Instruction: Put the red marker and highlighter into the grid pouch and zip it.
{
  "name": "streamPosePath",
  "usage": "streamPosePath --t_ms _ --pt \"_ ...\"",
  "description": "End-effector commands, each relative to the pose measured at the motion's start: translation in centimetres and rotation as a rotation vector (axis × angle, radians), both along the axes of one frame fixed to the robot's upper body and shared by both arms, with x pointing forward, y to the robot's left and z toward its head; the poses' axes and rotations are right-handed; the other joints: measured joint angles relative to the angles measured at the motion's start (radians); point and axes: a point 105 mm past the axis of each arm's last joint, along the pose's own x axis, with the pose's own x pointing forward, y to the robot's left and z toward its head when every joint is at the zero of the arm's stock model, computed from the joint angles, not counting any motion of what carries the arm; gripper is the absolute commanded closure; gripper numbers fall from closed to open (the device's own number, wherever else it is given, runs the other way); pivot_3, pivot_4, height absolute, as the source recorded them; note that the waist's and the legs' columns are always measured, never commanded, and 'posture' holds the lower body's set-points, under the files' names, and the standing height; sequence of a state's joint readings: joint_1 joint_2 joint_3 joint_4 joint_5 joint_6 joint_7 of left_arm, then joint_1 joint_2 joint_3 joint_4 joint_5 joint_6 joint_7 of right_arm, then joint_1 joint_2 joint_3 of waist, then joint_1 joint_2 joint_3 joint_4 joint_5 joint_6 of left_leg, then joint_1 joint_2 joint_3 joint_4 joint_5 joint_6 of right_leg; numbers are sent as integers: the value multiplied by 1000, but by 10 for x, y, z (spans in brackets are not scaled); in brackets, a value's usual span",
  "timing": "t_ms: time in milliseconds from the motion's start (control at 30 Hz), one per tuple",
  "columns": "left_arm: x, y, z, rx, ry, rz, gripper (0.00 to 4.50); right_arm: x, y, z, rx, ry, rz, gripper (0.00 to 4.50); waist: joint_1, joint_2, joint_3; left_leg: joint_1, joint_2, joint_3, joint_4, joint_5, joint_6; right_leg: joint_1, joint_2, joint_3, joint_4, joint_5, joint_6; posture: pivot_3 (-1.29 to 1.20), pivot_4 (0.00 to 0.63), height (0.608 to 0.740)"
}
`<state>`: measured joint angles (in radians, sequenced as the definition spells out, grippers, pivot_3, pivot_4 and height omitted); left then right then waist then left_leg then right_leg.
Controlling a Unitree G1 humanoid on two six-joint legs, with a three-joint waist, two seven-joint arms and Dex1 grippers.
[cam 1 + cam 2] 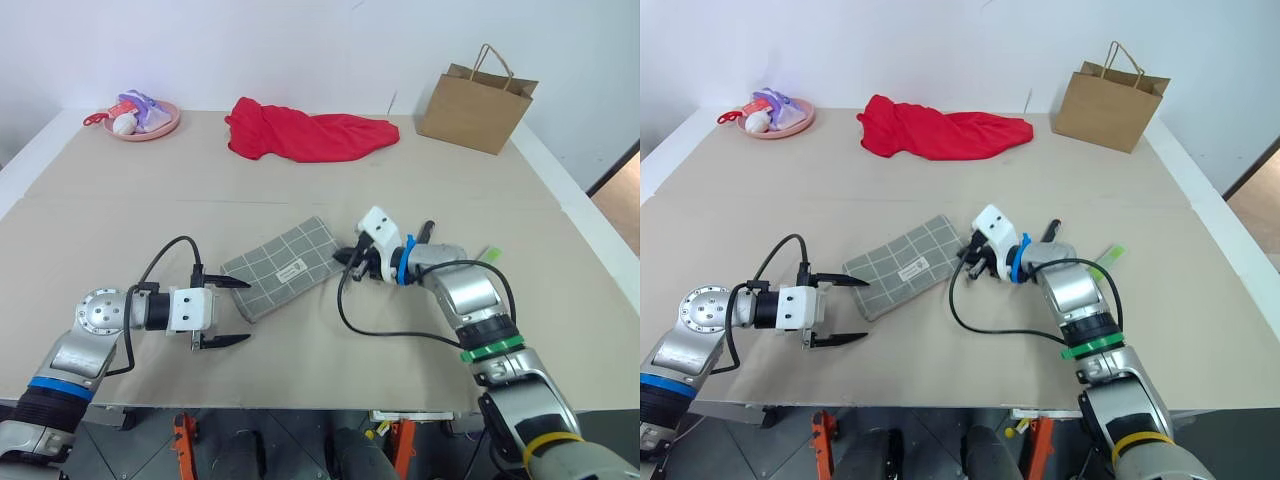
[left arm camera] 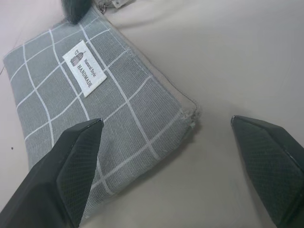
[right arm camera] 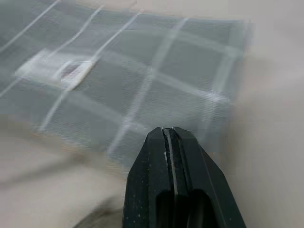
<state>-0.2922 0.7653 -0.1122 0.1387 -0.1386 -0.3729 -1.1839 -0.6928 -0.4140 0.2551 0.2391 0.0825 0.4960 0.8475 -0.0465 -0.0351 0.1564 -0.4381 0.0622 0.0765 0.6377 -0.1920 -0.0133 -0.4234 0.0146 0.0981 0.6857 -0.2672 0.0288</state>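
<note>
grid pouch (image 1: 283, 268) flat on bench (image 1: 120, 240), mid-front, lying at a slant, white label up. left gripper (image 1: 228, 311) at pouch's near-left corner, fingers wide apart, one fingertip over the fabric edge, the other over bare bench; pouch corner between them, not gripped. right gripper (image 1: 350, 258) at pouch's right end, fingers pressed together; whether anything pinched between them hard to tell, zipper pull not made out. dark slim pen-like thing (image 1: 427, 231) poking out behind right wrist, mostly hidden. green sliver (image 1: 489, 254) just beyond right forearm, mostly covered, possibly the highlighter, unsure. open bench wide to left of pouch and across middle strip toward far side. red cloth (image 1: 310, 135) well back at far centre, paper bag (image 1: 476, 95) far right near edge, pink dish (image 1: 143, 118) far left corner with small items, unclear what.
</note>
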Motion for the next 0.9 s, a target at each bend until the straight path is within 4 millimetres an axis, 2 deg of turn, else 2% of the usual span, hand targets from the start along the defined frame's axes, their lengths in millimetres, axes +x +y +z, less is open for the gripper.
streamPosePath --t_ms 33,133,267,500,900 --pt "3 3 7 1 -36 8 0 -1 -7 -23 -145 -9 5 4403 0 0 -1 0 0 0 0 0 0 0 0 0 0 0 0 0 150 740" --pt "8 -2 9 14 -90 0 0 9 -15 -27 -185 -27 -44 4403 0 0 -1 3 0 0 0 0 0 3 0 0 0 0 0 0 150 740" --pt "21 -9 6 46 -183 -21 0 11 -13 -20 -167 -43 -31 4403 4 -1 -2 16 -1 1 1 1 1 17 -1 -1 -1 -2 2 0 150 740" --pt "35 -22 6 42 -313 -75 0 14 -13 -17 -162 -53 -26 4403 5 0 -3 16 -1 3 1 3 3 17 -2 0 -1 2 3 0 150 740" --pt "30 -51 12 4 -317 -155 0 13 -15 -18 -161 -49 -33 4403 4 0 -3 15 -1 2 0 3 3 17 -2 0 -1 2 3 0 150 740"
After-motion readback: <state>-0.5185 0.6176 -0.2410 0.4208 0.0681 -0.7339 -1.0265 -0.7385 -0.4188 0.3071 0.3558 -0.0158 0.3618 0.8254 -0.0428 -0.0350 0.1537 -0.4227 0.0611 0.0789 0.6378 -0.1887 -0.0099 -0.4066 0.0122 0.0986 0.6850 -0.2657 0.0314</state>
